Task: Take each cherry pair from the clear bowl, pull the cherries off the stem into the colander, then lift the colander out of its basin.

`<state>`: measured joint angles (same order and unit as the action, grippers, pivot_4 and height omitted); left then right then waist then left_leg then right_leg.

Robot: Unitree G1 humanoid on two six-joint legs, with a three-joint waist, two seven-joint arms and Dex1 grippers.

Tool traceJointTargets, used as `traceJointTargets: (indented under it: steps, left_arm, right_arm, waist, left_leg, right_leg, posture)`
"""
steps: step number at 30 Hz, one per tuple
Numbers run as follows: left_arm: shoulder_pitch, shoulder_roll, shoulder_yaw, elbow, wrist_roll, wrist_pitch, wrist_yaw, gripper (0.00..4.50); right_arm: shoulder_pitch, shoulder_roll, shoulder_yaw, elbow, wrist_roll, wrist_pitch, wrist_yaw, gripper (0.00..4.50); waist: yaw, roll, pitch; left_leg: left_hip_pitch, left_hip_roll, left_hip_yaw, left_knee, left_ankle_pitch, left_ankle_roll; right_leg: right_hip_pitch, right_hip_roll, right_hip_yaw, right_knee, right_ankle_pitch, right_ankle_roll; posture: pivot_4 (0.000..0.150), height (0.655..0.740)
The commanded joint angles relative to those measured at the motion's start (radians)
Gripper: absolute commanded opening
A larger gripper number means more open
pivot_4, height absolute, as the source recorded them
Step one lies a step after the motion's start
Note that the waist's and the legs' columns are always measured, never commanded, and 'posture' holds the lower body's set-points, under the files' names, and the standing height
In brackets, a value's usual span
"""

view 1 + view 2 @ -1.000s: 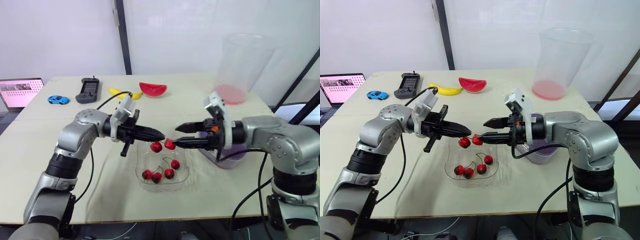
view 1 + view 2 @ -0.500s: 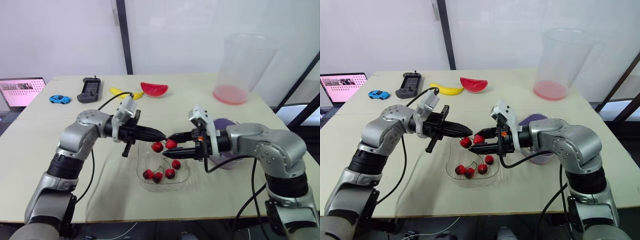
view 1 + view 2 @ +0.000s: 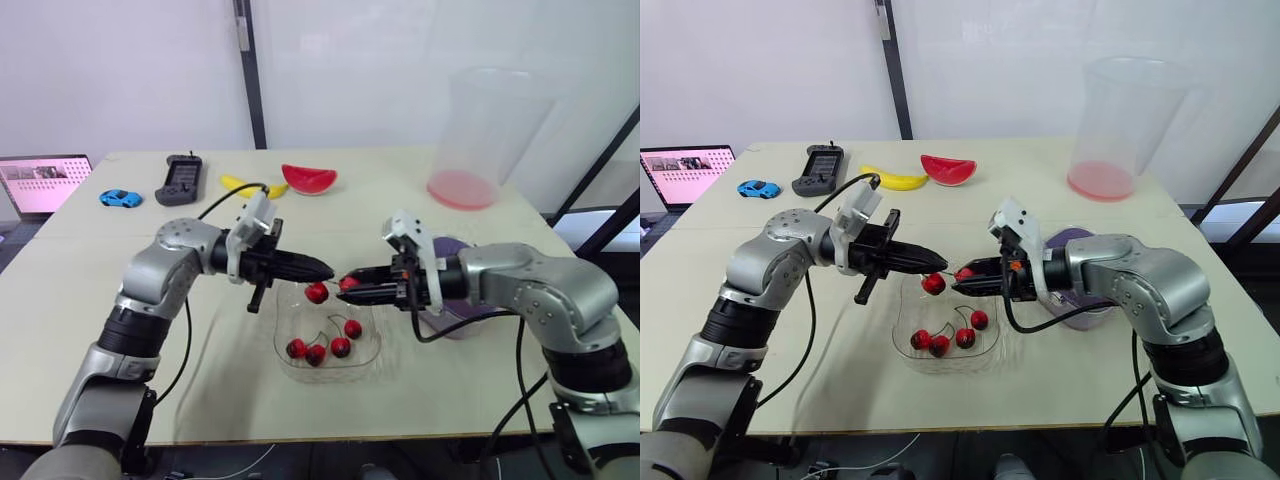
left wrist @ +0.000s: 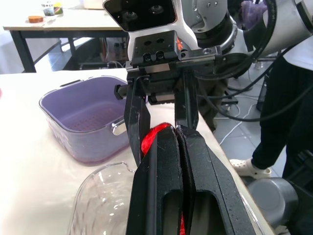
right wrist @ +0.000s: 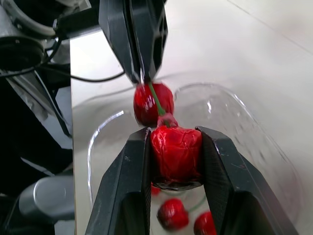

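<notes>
while the left gripper [image 3: 326, 269] holds a cherry pair [image 3: 933, 284] just above the clear bowl [image 3: 280, 332], its fingers pressed together on the green stem [image 5: 156, 99], the right gripper [image 5: 174, 133] pinches one cherry [image 5: 176, 152] of that pair between its two fingers and the other cherry [image 3: 317, 293] hangs beside it; four more cherries [image 3: 340, 347] lie on the bowl's bottom; the purple colander [image 4: 82, 120] sits in its basin [image 4: 93, 149] just beside the bowl on the robot's right, and a tall clear bin [image 3: 490, 130] with a pink bottom stands well apart at the table's [image 3: 110, 270] far right
</notes>
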<state>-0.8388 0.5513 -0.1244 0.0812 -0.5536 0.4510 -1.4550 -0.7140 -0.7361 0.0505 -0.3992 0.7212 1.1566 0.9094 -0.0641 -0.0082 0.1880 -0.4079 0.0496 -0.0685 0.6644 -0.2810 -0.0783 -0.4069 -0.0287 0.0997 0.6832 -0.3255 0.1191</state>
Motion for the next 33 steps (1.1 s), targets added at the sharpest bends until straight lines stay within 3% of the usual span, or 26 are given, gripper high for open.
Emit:
traceJointTargets:
  steps: [1,6,11,14,21,26,29,33]
  left_arm:
    - [-0.024,0.009,0.029,0.0,0.001,-0.021,0.001,0.0]
    - [-0.017,0.01,0.047,0.004,0.0,-0.027,0.03,0.0]
    - [0.005,0.018,0.074,-0.009,-0.01,-0.018,0.068,0.0]
    - [0.035,0.021,0.093,-0.023,-0.006,-0.022,0.101,0.0]
    - [0.072,0.009,0.094,-0.056,0.019,-0.037,0.174,0.0]
    - [0.09,0.0,0.104,-0.093,-0.006,-0.017,0.203,0.0]
    - [0.089,-0.005,0.113,-0.104,-0.024,0.001,0.217,0.0]
    - [0.071,-0.015,0.118,-0.087,-0.043,0.018,0.228,0.0]
  right_arm:
    - [0.021,-0.092,-0.079,-0.012,0.027,-0.026,0.055,1.43]
    - [0.039,-0.202,-0.164,0.015,0.054,-0.022,0.088,1.43]
    - [0.054,-0.348,-0.18,0.129,-0.041,-0.12,0.124,1.43]
    - [0.063,-0.435,-0.031,0.289,-0.266,-0.341,0.156,1.43]
    - [-0.045,-0.367,0.197,0.59,-0.564,-0.624,0.205,1.43]
    - [-0.091,-0.362,0.181,0.633,-0.59,-0.644,0.273,2.98]
    - [-0.133,-0.405,0.15,0.563,-0.576,-0.601,0.334,4.45]
    - [-0.21,-0.405,0.076,0.375,-0.431,-0.397,0.405,4.45]
  waist:
    - [0.003,0.0,0.0]
    - [0.005,0.0,0.0]
    - [0.019,0.0,0.0]
    - [0.02,0.0,0.0]
    - [0.018,0.001,0.001]
    - [0.02,0.001,0.001]
    - [0.022,0.001,0.001]
    - [0.019,0.002,0.001]
  left_leg:
    - [0.0,0.0,0.0,0.0,0.0,0.0]
    - [0.0,0.0,0.0,0.0,0.0,0.0]
    - [0.0,0.0,0.001,0.001,0.0,0.0]
    - [0.0,0.0,0.001,0.001,0.0,0.0]
    - [0.0,0.0,0.003,0.001,0.0,0.0]
    - [0.0,0.0,0.003,0.001,0.0,0.0]
    - [0.0,0.0,0.003,0.001,0.0,0.0]
    - [0.0,0.0,0.003,0.001,0.0,0.0]
  right_leg:
    - [0.0,0.0,0.0,0.0,0.0,0.0]
    - [0.0,0.0,0.0,0.0,0.0,0.0]
    - [0.0,0.0,0.0,-0.001,0.0,0.0]
    - [0.0,0.0,0.001,-0.001,0.0,0.0]
    - [-0.001,0.0,0.002,-0.001,0.0,0.0]
    - [-0.001,0.0,0.002,-0.001,0.0,0.0]
    - [-0.001,-0.001,0.002,-0.001,0.0,0.0]
    - [-0.001,0.0,0.002,-0.001,0.0,0.0]
  posture:
    - [0.15,0.738]
    - [0.15,0.738]
    - [0.15,0.738]
    - [0.15,0.738]
    - [0.15,0.738]
    - [0.15,0.738]
    - [0.15,0.738]
    - [0.15,0.738]
